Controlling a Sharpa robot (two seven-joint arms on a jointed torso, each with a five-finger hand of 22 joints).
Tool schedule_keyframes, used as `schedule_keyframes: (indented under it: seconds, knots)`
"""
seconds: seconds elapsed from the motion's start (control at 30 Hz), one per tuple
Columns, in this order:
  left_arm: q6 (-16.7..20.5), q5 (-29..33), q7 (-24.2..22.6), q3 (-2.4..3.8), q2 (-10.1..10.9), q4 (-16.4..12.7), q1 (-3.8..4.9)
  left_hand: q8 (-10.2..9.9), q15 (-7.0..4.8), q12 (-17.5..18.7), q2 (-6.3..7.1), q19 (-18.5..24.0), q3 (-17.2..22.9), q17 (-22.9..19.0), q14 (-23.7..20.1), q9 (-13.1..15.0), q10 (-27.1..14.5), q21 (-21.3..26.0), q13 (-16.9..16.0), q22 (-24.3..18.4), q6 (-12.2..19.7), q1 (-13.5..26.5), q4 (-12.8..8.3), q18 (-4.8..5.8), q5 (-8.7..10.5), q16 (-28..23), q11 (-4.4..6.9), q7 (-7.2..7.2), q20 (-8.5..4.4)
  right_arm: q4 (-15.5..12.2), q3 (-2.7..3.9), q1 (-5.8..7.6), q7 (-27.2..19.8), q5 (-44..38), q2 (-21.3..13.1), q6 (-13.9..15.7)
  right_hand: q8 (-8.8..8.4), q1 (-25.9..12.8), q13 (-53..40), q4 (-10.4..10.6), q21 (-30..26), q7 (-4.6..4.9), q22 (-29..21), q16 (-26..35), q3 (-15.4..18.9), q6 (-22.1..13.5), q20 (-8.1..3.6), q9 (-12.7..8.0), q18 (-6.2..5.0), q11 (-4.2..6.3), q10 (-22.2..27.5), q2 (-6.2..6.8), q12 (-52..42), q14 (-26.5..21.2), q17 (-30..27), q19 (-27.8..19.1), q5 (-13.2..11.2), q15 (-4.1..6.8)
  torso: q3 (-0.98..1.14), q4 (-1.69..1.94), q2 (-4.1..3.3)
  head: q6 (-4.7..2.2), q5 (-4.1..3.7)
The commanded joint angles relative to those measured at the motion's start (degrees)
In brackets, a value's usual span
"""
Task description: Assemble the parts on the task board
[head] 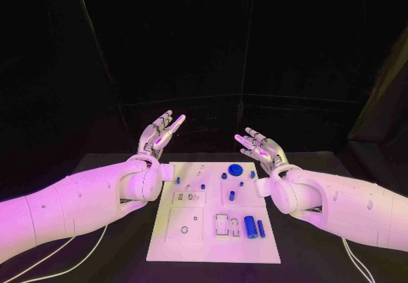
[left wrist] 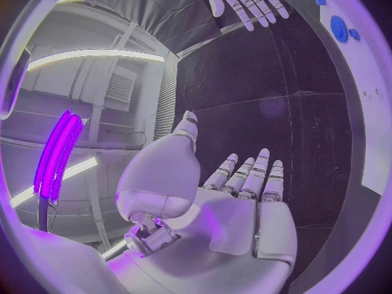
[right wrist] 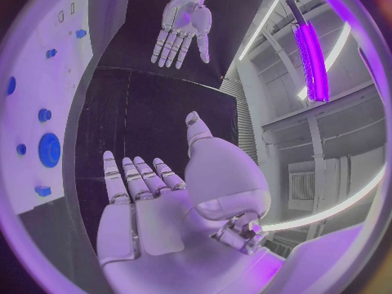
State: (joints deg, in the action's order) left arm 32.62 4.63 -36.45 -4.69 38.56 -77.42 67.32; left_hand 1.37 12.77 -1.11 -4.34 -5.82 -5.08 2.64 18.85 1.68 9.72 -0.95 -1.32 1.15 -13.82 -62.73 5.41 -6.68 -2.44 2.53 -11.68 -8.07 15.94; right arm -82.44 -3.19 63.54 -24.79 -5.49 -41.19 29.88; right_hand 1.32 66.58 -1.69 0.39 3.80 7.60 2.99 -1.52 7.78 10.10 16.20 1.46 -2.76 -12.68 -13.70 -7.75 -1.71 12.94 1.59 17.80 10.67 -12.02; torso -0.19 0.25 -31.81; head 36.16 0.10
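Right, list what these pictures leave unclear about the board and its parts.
- Head view: the small blue parts mid task board are too small to tell their shape or whether they stand in holes.
- Head view: the board's side edges near the wrists pass under the left hand arm and right hand arm.
- Both wrist views: the board is cut by the circle's rim; the blue disc shows there, its seating unclear.

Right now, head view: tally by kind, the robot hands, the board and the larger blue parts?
Robot hands: 2 (left robot hand, right robot hand)
Task board: 1
Blue disc: 1
Blue cylinders: 2 (thick cylinder, thin cylinder)
Total: 6
Smaller blue parts: too small to count.
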Motion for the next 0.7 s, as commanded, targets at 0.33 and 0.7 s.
schedule_keyframes:
  seconds: [0.33, 0.7]
  knots:
    - [-7.06, 2.14, -6.81, -0.2, 1.19, 0.76, 0.39, 1.63, 1.76, -1.53, -0.78, -6.28, -0.07, 1.79, 12.55, 0.87, 8.68, -2.91, -0.9, 1.52, -7.77, -5.05, -0.48, 0.4, -0.35, 4.39, -3.23, -8.36, 0.93, 6.15, -0.61, 3.13, 3.06, -24.9, -0.29, -5.77, 6.83, 13.23, -1.91, -12.86, 12.47, 5.99, 4.86, -8.39, -4.11, 37.32, -0.48, 3.01, -7.85, 1.76, -40.42, -0.45, -7.0, 41.82, 2.16, 27.12, -0.31, 2.83, -0.07, 0.14, -1.67, -0.18, -0.57]
    - [-8.59, 0.02, -7.11, -0.21, 3.92, -2.24, 0.36, 5.35, -1.38, -6.32, -1.76, -28.03, -0.26, 3.01, 29.28, 2.46, 36.81, -11.46, -2.61, 5.25, -27.99, -8.63, -3.28, -2.54, -0.36, 8.95, -1.57, -7.47, 0.74, 6.68, -0.58, 6.3, 7.62, -39.21, -1.09, -5.93, 4.9, 11.14, -1.84, -17.04, 16.67, 4.54, 5.79, -7.61, -5.93, 44.56, -3.65, 2.34, -7.82, 3.86, -48.4, -0.88, -3.97, 52.53, 2.43, 33.58, -0.62, 5.93, 0.0, 0.69, -3.58, -0.75, -0.73]
